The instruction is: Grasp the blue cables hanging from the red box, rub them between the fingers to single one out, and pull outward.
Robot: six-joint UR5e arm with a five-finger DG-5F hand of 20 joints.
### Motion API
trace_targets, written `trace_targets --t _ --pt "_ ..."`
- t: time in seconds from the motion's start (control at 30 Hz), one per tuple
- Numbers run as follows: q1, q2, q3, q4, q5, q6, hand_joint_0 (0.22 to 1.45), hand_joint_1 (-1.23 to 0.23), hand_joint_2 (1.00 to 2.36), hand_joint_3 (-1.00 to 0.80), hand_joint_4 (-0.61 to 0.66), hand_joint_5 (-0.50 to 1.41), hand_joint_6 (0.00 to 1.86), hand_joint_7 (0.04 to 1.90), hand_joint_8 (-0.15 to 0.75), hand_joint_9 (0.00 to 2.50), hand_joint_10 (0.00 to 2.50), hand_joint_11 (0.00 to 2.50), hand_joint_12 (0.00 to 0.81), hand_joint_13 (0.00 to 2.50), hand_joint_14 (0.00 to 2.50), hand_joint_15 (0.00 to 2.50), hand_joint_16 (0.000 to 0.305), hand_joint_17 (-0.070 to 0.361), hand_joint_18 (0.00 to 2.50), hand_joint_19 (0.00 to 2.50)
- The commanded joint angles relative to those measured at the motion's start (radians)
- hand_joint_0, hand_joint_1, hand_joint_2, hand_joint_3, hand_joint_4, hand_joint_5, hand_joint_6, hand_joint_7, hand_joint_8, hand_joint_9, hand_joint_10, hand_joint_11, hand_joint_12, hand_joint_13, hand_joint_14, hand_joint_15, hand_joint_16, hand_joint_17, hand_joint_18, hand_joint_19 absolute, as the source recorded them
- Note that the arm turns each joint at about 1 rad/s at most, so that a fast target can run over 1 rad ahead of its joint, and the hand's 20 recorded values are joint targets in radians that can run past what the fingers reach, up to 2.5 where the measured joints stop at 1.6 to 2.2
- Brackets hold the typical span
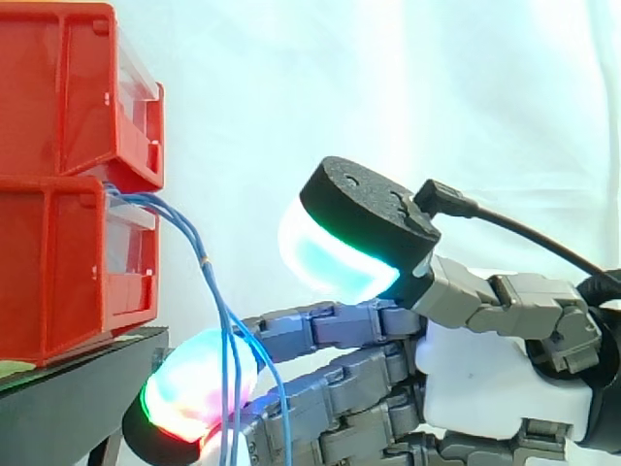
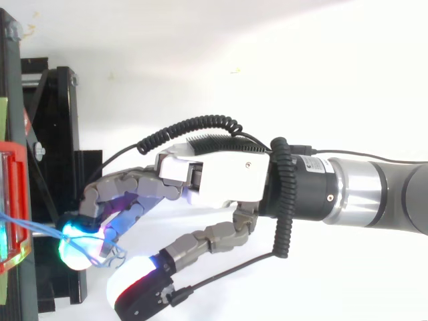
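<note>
The blue cables (image 1: 215, 296) are hanging from the front of the lower red box (image 1: 58, 272), draping down across the glowing pads of the fingers (image 1: 199, 388). The hand (image 1: 485, 379) is reaching in level from the right; its fingers are lying extended and close together against the cables, while the thumb (image 1: 340, 248) is standing spread well apart, not pinching them. A second red box (image 1: 58, 87) is sitting on the first, both resting on the black stand (image 1: 68, 398).
</note>
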Motion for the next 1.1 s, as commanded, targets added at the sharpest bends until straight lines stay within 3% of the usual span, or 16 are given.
trace_targets --t 0.0,0.33,0.53,0.63,0.73,0.8,0.87,1.07 --pt "-0.001 0.001 0.020 -0.056 -0.003 0.032 0.56 -0.59 1.00 -0.43 0.24 -0.06 0.50 1.20 0.226 0.84 0.01 0.34 0.325 0.58 0.01 0.32 0.040 0.091 0.33 0.24" --pt "-0.002 0.001 0.022 -0.084 -0.005 0.077 0.56 -0.60 1.01 -0.43 0.22 -0.05 0.50 1.29 0.232 0.86 0.01 0.35 0.327 0.59 0.01 0.33 0.040 0.091 0.34 0.24" --pt "-0.017 0.007 0.036 -0.127 -0.009 0.135 0.56 -0.60 1.00 -0.43 0.22 -0.05 0.50 1.28 0.230 0.86 0.01 0.35 0.327 0.59 0.01 0.33 0.041 0.091 0.36 0.25" --pt "-0.031 0.005 0.054 -0.183 -0.005 0.218 0.56 -0.60 1.01 -0.43 0.21 -0.05 0.50 1.28 0.229 0.85 0.01 0.36 0.327 0.59 0.01 0.33 0.041 0.092 0.37 0.25" --pt "-0.037 0.005 0.071 -0.209 -0.009 0.250 0.56 -0.60 1.01 -0.43 0.22 -0.05 0.50 1.29 0.228 0.86 0.01 0.36 0.327 0.59 0.01 0.33 0.041 0.092 0.38 0.25" --pt "-0.039 0.007 0.082 -0.231 -0.009 0.256 0.57 -0.61 1.00 -0.43 0.22 -0.05 0.50 1.30 0.229 0.86 0.01 0.36 0.325 0.60 0.01 0.33 0.040 0.091 0.38 0.26" --pt "-0.040 0.005 0.112 -0.304 -0.011 0.259 0.57 -0.61 1.00 -0.43 0.22 -0.05 0.50 1.29 0.229 0.86 0.01 0.37 0.325 0.60 0.01 0.32 0.041 0.091 0.38 0.26" --pt "-0.042 0.005 0.125 -0.346 -0.012 0.261 0.57 -0.63 1.01 -0.43 0.21 -0.05 0.50 1.32 0.227 0.86 0.01 0.36 0.323 0.60 0.01 0.33 0.040 0.091 0.39 0.26"
